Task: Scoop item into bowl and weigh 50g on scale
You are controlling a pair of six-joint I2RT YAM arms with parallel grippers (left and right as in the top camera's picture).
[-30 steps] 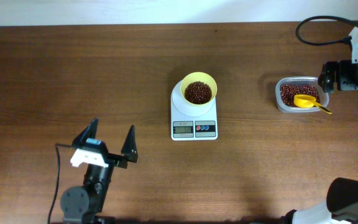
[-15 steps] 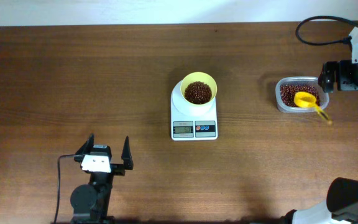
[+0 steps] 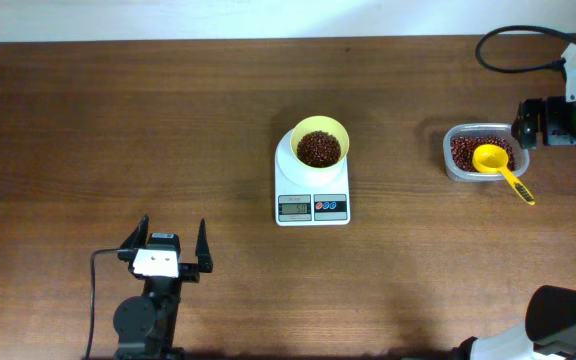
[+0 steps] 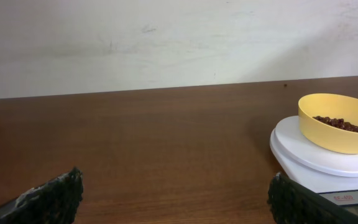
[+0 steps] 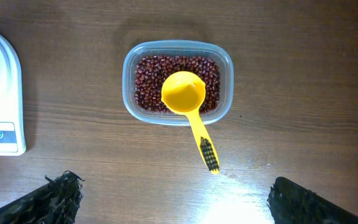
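The white scale [image 3: 290, 184] stands mid-table with the pale-yellow bowl [image 3: 334, 128] on its platform. The bowl holds dark reddish-brown beans [image 3: 318, 149]. More beans [image 3: 463, 150] fill a clear tub at the right. My left gripper [image 3: 173, 236] is open and empty, near the front left, well away from the scale. In the left wrist view its jaws [image 4: 176, 202] frame bare table, with the bowl [image 4: 334, 139], its beans [image 4: 340, 123] and the scale [image 4: 306, 155] at right. My right gripper [image 5: 182, 199] is open and empty, above the table just beside the tub.
The clear rectangular tub [image 3: 450, 158] sits at the right and also shows in the right wrist view [image 5: 226, 62]. A yellow long-handled scoop [image 3: 491, 158] lies in it, its handle [image 5: 202, 140] sticking out over the rim. The scale's edge [image 5: 5, 124] shows at left.
My left gripper has turned and drawn back toward the front edge. The scoop has shifted in the tub and its handle has swung, then come to rest. The right arm holds still.
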